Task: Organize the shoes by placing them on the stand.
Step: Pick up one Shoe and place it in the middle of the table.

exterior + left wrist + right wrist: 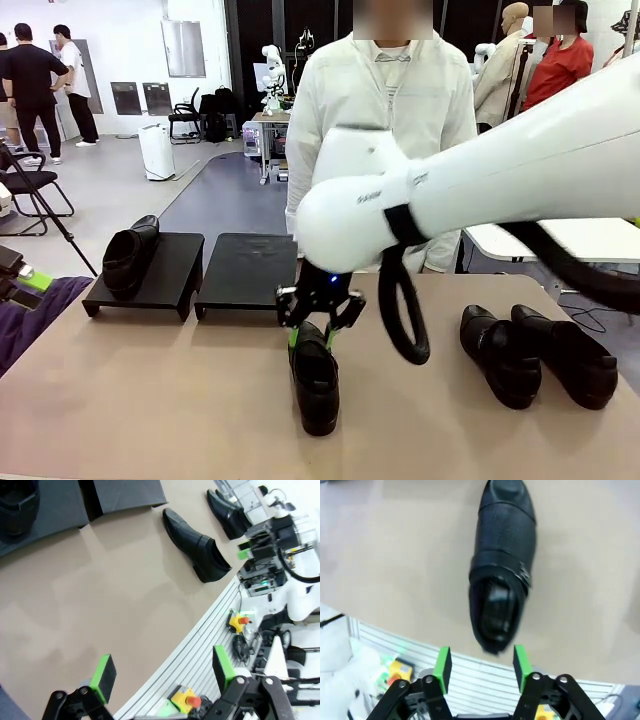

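Four black slip-on shoes are out. One shoe [130, 255] sits on the left stand tray [170, 275] near the far left corner of the bench [150, 400], with the matching tray [245, 270] just beside it. A middle shoe [316, 380] lies with its toe towards the far edge, and a pair [500, 355] stands side by side by the right edge. The right gripper [481, 661] hangs over the middle shoe's heel, pads parted, not clamping it. The left gripper [162, 672], by the bench's left side, is spread wide and holds nothing.
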`<state>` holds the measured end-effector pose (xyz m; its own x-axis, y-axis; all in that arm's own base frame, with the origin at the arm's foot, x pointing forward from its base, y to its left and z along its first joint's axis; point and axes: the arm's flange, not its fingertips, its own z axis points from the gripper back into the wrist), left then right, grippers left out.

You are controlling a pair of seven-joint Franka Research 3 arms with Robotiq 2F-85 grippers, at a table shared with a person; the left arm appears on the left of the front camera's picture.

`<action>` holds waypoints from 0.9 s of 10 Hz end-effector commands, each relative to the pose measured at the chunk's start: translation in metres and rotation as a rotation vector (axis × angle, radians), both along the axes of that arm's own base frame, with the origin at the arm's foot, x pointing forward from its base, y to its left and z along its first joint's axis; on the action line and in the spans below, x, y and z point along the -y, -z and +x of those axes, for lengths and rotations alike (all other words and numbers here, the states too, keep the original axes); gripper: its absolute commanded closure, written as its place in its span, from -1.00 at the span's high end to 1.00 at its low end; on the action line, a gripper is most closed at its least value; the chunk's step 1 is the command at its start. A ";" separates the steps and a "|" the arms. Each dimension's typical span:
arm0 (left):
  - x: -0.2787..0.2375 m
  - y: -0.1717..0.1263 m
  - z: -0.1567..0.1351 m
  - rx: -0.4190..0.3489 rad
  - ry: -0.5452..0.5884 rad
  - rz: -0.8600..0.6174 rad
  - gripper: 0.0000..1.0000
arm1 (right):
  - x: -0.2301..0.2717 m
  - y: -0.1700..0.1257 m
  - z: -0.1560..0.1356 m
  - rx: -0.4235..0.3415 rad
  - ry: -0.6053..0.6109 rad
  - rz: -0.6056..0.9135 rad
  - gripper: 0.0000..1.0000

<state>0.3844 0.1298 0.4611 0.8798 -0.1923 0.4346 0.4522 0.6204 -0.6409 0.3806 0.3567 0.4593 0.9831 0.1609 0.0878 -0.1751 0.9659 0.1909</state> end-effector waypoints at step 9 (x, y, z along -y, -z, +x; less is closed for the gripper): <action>0.000 -0.002 -0.003 -0.004 0.003 0.001 1.00 | 0.434 -0.030 -0.047 0.079 0.081 0.854 1.00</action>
<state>0.3842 0.1301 0.4611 0.8801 -0.1915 0.4345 0.4516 0.6207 -0.6409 0.3306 -0.0920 0.5074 0.9890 -0.0229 0.1463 -0.1066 0.5758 0.8106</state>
